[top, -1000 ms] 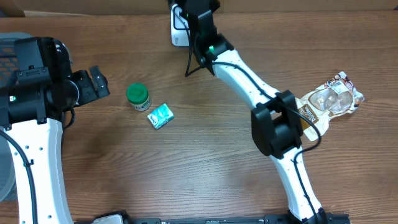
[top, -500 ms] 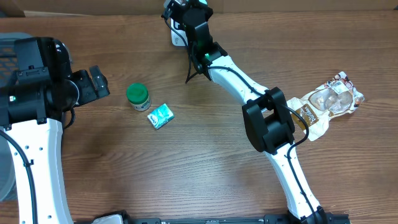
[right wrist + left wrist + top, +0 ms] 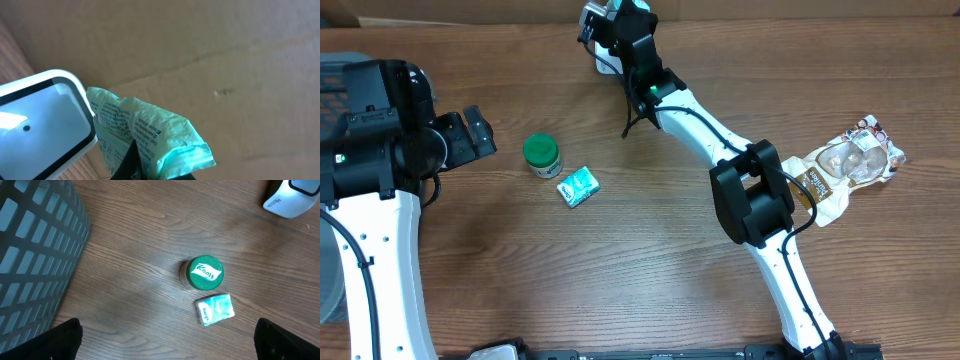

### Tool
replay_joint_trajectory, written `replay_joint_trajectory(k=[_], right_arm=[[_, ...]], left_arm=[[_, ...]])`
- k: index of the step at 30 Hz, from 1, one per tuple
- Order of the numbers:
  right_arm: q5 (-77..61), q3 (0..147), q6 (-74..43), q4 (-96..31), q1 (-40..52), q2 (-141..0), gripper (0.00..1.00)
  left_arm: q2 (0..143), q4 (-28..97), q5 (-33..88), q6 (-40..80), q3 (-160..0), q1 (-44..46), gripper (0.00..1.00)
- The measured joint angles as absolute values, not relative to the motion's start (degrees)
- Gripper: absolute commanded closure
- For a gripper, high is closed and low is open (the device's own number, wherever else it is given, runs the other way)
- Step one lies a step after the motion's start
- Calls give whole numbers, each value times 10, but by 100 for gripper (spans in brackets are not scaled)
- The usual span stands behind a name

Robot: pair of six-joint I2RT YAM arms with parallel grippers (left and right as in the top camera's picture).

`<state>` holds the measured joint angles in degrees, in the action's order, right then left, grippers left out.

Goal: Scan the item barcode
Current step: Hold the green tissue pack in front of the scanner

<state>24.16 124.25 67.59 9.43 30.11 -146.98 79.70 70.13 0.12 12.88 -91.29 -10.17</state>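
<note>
Scan step: right gripper (image 3: 131, 167) pinched shut on green packet (image 3: 150, 132) beside scanner (image 3: 45, 117). Left gripper (image 3: 478, 133) gaped empty. Barcode probably needed turning toward the scanner.

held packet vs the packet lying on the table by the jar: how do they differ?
Pose: the held packet is pinched in the right end effector, up by the scanner; the table packet lies flat and free near the jar.
Look: the held packet is pale green and crumpled, fine print showing; the table packet is teal and white, smoother.
Both are small soft wrappers.
</note>
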Motion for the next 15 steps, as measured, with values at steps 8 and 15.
replay_joint_trajectory(k=[8,15], right_arm=[[202,1242,823,93,297,-1470,96],[189,1242,863,63,298,-1470,96]], left_arm=[[797,701,1,129,-913,-102,0],[797,701,1,129,-913,-102,0]])
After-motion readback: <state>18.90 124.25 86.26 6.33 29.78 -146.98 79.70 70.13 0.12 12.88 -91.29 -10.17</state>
